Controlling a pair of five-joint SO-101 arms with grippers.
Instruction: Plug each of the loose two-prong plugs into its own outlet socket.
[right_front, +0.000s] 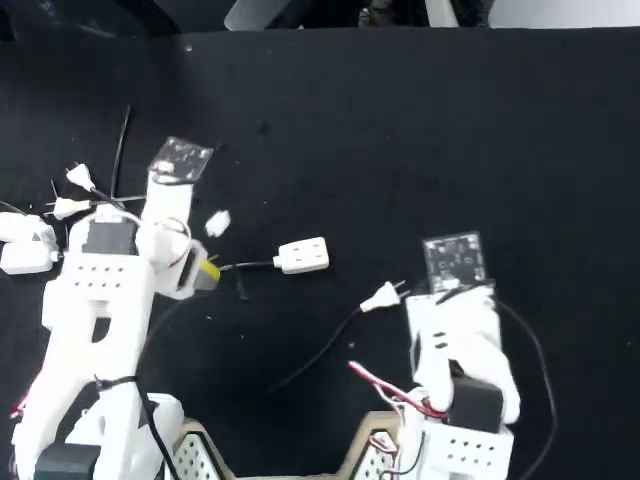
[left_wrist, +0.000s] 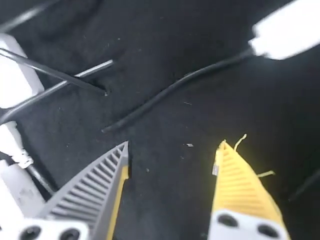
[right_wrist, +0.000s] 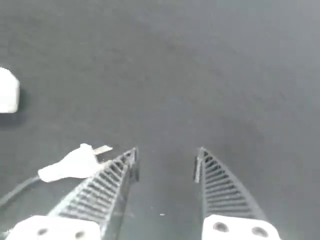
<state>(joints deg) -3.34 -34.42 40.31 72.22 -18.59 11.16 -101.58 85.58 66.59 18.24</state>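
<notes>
A white outlet socket lies mid-table with a black cable running off to its left. It appears again as the socket and socket. A loose white two-prong plug on a black cable lies right of it. My left gripper is open, hovering over bare cloth near the socket's cable with nothing between its fingers. Just right of the plug, my right gripper is open and empty. The plug lies just outside one of its fingers.
More white plugs and white blocks with thin black cables lie at the table's left edge. A small white piece sits above the left gripper. The black cloth stretches to the back and right.
</notes>
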